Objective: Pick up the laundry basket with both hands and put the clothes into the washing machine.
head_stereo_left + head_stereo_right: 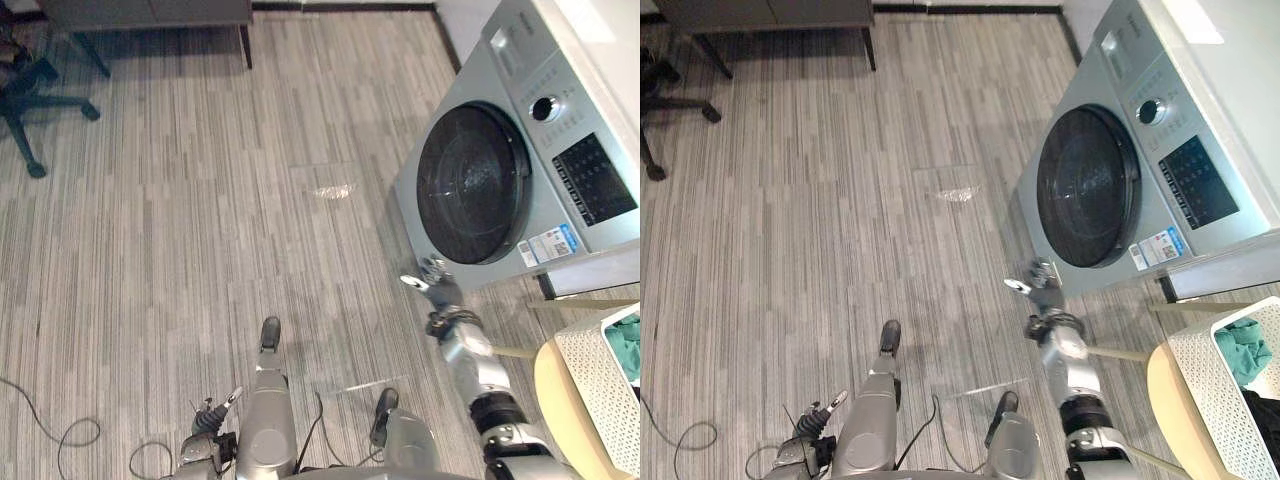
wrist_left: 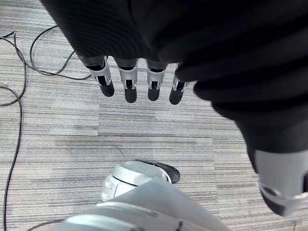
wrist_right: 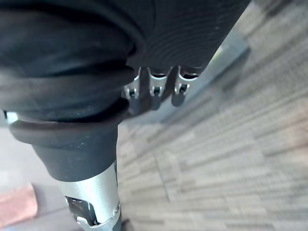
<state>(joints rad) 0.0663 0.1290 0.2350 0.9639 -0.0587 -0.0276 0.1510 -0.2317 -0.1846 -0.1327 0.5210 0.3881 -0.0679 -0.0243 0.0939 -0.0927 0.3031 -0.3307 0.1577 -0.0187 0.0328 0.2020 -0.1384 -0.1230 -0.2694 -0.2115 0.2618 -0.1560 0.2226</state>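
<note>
by the washing machine door (image 1: pixel 470 185), the right robot hand (image 1: pixel 436 283) hangs open; left robot hand (image 2: pixel 130 85) open too.

An office-style room with a laundry corner. The floor (image 1: pixel 200 250) is grey striped carpet tile. At its far left corner stands a wheeled office chair (image 1: pixel 60 102), next to a grey desk (image 1: pixel 150 12) on thin legs along the far edge. At the right edge sits a silver front-loading washing machine (image 1: pixel 520 170), door closed, with a white laundry basket (image 1: pixel 1215 385) on a round pale surface (image 1: pixel 1165 400) near it.
</note>
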